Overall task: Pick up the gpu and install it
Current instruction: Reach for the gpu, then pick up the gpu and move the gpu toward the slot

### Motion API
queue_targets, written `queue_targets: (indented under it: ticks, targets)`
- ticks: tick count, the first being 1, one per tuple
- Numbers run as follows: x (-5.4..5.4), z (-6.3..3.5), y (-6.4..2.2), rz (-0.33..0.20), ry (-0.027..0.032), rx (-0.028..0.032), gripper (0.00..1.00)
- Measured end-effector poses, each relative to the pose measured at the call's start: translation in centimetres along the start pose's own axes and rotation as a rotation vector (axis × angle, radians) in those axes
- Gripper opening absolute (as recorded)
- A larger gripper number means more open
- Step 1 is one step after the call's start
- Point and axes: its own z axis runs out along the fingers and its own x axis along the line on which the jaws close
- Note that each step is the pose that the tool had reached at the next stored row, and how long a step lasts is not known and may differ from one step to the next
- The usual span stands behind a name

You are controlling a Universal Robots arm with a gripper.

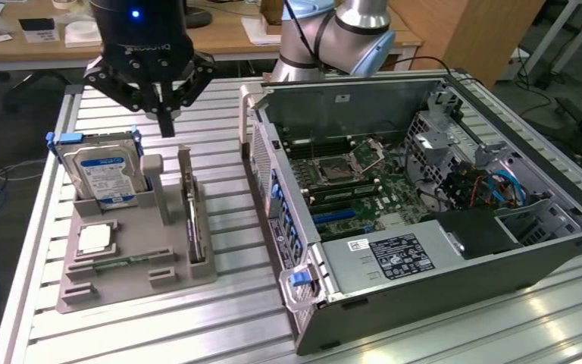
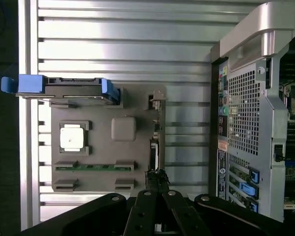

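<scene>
The gripper (image 1: pixel 167 125), clenched empty, hangs over the gpu (image 1: pixel 196 220) standing on edge in the holder (image 1: pixel 119 284); a clean pick likely needs jaws parted, centred and squared across its thin top edge.

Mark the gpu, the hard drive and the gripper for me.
gpu (image 1: pixel 198 229): exterior view, on the dark edge of the card standing in the gray holder (image 1: pixel 129 292).
hard drive (image 1: pixel 105 171): exterior view, on its blue-white label.
gripper (image 1: pixel 167 129): exterior view, at the shut fingertips above the holder.
</scene>
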Motion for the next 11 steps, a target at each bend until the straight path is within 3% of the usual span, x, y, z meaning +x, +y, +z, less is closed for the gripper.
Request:
queue_targets:
  ticks: [2,11]
  targets:
    - [0.41,0.0,-0.03,0.0,-0.0001,-0.0001,0.11]
    - [0.41,0.0,-0.03,0.0,0.0,-0.0001,0.11]
